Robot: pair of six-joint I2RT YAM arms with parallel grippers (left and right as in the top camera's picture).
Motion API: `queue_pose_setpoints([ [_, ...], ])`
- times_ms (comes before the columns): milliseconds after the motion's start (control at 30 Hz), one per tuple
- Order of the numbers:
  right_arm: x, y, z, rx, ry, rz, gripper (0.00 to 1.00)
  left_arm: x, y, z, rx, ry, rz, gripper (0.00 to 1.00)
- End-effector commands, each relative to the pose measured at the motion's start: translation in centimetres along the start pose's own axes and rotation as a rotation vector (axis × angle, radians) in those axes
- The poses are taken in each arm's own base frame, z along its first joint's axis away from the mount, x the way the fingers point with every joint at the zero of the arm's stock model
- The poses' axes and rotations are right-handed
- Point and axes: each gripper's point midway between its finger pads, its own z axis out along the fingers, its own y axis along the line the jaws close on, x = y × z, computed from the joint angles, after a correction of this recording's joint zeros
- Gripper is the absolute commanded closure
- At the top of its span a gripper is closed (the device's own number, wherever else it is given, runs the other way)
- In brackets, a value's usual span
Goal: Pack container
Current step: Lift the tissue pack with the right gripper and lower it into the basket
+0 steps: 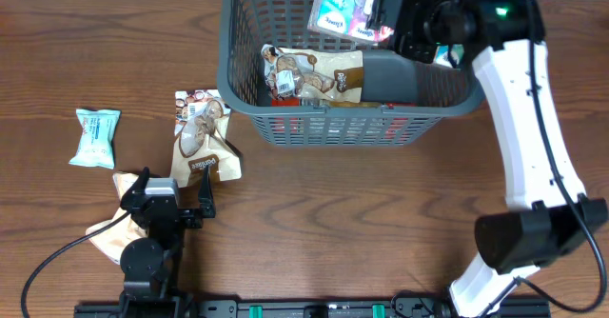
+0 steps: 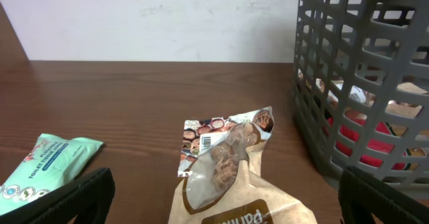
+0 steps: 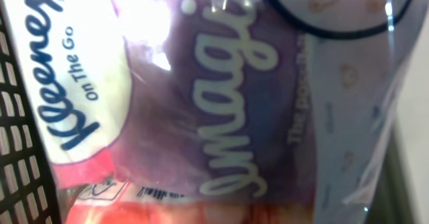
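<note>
— Looking down from overhead, where does the container (image 1: 343,123) sit?

— At the far edge of the wooden table (image 1: 381,213), right of centre. A printed snack pouch (image 1: 314,75) lies flat on its base, towards the front wall.

— And the right gripper (image 1: 381,18)?

— It hangs over the far part of the container, hard against a pale blue pack (image 1: 335,4). From above, one of its fingers shows against the pack.

— Does the right wrist camera help?

— Only with the print. It reads "Kleenex On The Go" on that pack. A purple wrapper (image 3: 234,117) with looping white script lies against it. They may be one bundle, but the shot is too close to be sure. The container's lattice shows at the left edge. No fingers appear, so I cannot tell whether the jaws are clamped on anything or apart.

— What about the left gripper (image 1: 176,189)?

— It sits low at the near left of the table, jaws spread wide and holding nothing. Its wrist camera shows the fingers (image 2: 67,197) in the two bottom corners. A brown snack pouch (image 2: 228,163) lies on the wood between them.

— Does that view add anything else?

— It shows a mint-green packet (image 2: 47,160) marked "toilet" to the left. To the right, a red item (image 2: 365,143) inside the container is seen through the slots. Only the overhead view shows the crumpled tan bag (image 1: 109,230) beneath the left arm.
</note>
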Motion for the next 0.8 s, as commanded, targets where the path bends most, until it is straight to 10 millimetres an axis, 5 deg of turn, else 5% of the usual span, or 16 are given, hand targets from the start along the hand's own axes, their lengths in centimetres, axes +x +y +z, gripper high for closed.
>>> queue_pose_setpoints([
  [0,0.5,0.3,1.9,-0.040,0.012,-0.003,0.99,1.9,-0.1,0.2,0.004,0.055,-0.006,0.01],
  [233,2.9,2.9,6.2,-0.190,0.069,0.047,0.99,1.9,-0.1,0.2,0.004,0.055,-0.006,0.01],
  [533,4.7,5.6,8.5,-0.317,0.116,0.094,0.96,1.9,-0.1,0.2,0.004,0.055,-0.006,0.01],
  [667,4.6,5.3,8.7,-0.302,0.121,0.153,0.57,1.9,-0.1,0.2,0.004,0.055,-0.006,0.01],
  [733,4.4,5.0,8.7,-0.287,0.123,0.216,0.12,1.9,-0.1,0.2,0.004,0.055,-0.006,0.01],
  [767,4.2,5.1,8.6,-0.285,0.123,0.246,0.06,1.9,-0.1,0.2,0.004,0.055,-0.006,0.01],
])
